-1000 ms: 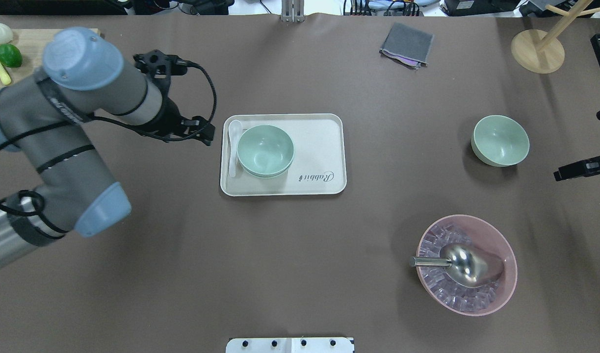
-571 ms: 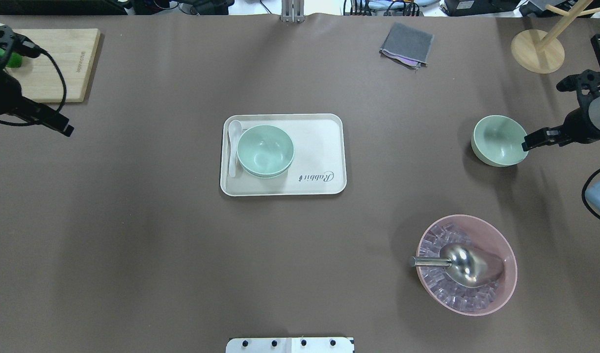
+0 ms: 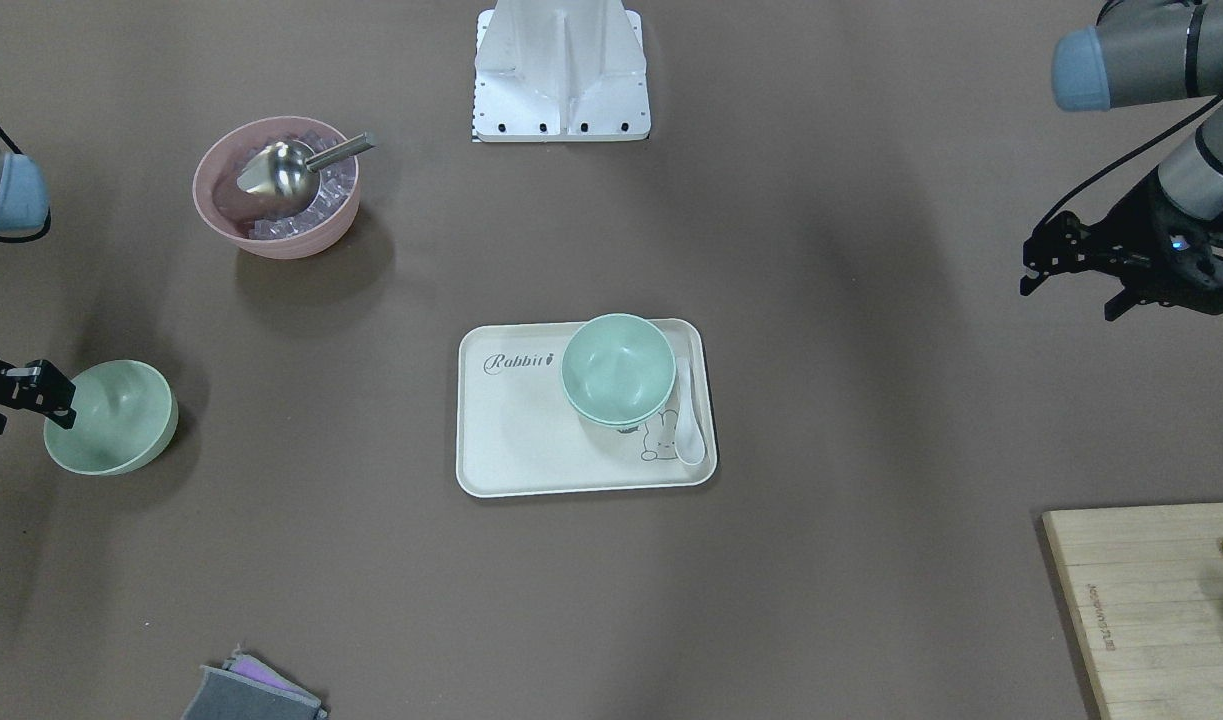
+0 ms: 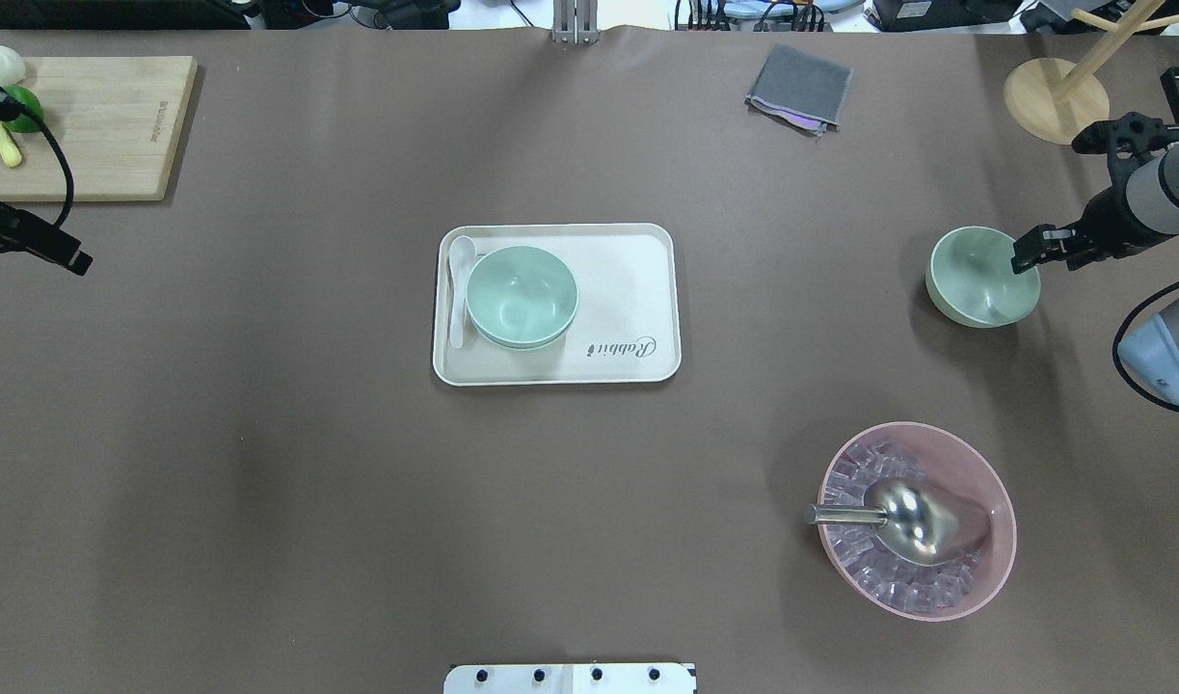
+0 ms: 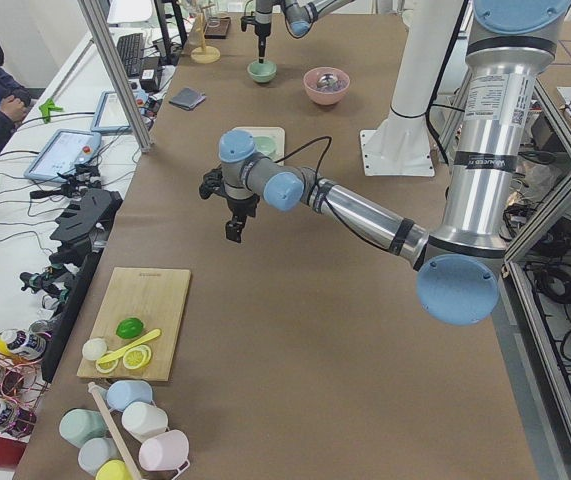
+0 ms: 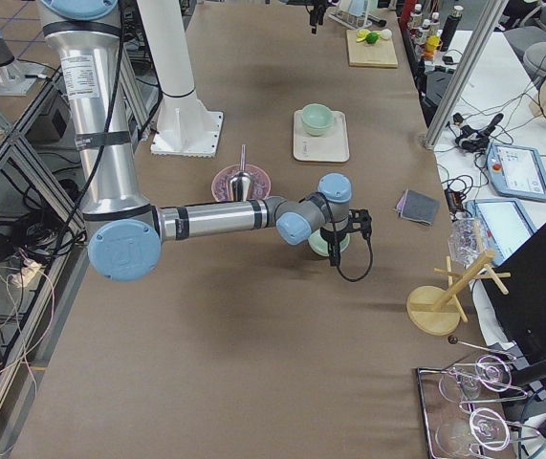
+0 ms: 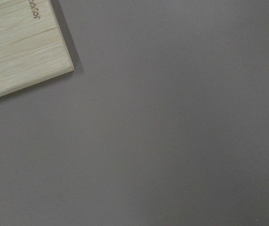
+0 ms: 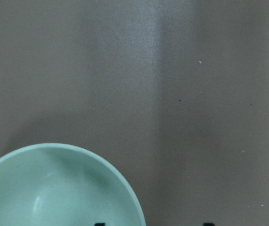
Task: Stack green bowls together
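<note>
Two small round pale mint-green plastic bowls (image 4: 522, 294) sit nested one inside the other, upright, on the robot's-left end of a cream tray (image 4: 618, 289) at mid-desk (image 4: 358, 482). A third matching bowl (image 4: 979, 280) stands alone, upright and empty, on the desk well off to the robot's right.

The cream tray (image 3: 531, 440) carries the word "Rabbit" in dark cursive script on its floor, followed by a tiny mark, perhaps a carrot. The wooden cutting board (image 3: 1141, 600) has a short line of burned-in lettering near one edge, too small to read; it seems to end in "cor".
</note>
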